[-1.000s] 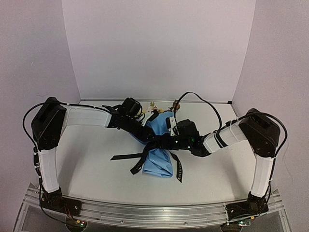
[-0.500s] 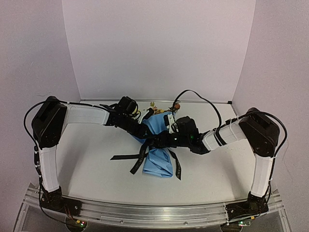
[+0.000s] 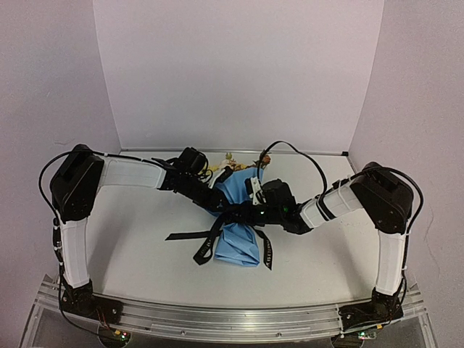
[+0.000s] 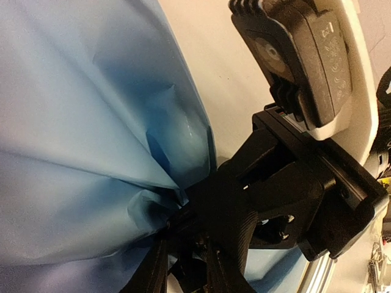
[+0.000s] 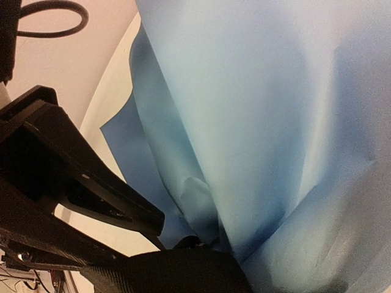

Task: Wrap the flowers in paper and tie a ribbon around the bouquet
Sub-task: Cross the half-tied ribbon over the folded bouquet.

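**Blue bouquet met at its waist by both grippers**

White table [image 3: 145, 268] is seen bearing the bouquet [image 3: 239, 243] near its middle, laid flat with the wide rim turned toward the back wall. The light-blue paper [image 4: 79, 122] is gathered into a narrow waist. The black ribbon [image 3: 190, 235] is wrapped there, and its loose ends are spread on the table to either side. The flowers [image 3: 233, 157] are shown above the rim. The right gripper [image 3: 243, 214] is clenched at the waist; what is pinched cannot be told. The left gripper [image 3: 217, 205] is pressed in from the opposite side, and its jaw state cannot be told.
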Robot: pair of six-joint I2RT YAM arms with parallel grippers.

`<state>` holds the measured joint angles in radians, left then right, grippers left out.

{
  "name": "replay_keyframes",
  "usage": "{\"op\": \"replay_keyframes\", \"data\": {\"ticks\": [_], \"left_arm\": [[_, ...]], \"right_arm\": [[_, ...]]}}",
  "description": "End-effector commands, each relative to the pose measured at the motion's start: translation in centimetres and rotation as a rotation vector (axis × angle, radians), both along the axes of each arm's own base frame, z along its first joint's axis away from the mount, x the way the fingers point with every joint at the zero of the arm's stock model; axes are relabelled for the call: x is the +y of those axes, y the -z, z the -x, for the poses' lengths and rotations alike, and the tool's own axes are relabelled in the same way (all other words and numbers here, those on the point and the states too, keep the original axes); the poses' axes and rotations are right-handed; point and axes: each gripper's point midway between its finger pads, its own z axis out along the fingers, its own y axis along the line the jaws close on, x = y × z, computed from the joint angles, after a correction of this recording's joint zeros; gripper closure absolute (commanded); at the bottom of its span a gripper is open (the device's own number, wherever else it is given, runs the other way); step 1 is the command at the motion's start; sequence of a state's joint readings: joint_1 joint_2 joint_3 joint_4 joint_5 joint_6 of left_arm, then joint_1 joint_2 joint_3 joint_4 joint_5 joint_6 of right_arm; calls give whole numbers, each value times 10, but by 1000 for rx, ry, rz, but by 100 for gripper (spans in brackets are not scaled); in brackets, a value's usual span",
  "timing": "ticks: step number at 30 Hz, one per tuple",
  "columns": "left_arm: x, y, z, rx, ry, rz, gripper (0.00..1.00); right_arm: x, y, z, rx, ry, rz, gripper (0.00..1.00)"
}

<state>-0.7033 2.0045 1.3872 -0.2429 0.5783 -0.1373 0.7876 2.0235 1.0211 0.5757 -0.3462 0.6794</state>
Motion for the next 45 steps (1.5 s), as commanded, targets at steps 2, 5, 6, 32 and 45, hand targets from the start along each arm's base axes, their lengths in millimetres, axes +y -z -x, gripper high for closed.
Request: {"op": "replay_keyframes", "data": {"ticks": [2,5,6,32,45], "left_arm": [[-8,-12,-1,-8,16,39,76],[-8,-9,-2,-8,19,31,75],[-8,-8,-2,-8,20,29,75],[-16,-10,6,-7,117,64,86],[-13,-25,-1,-58,31,109,100]], "right_arm": [[8,-21,-13,-49,13,-46,95],[9,-23,-13,-51,6,-50,95],[9,-23,-12,-51,4,-49,95],[15,-43,4,-24,-118,-119,89],[1,-45,7,-19,-63,-107,75]]}}
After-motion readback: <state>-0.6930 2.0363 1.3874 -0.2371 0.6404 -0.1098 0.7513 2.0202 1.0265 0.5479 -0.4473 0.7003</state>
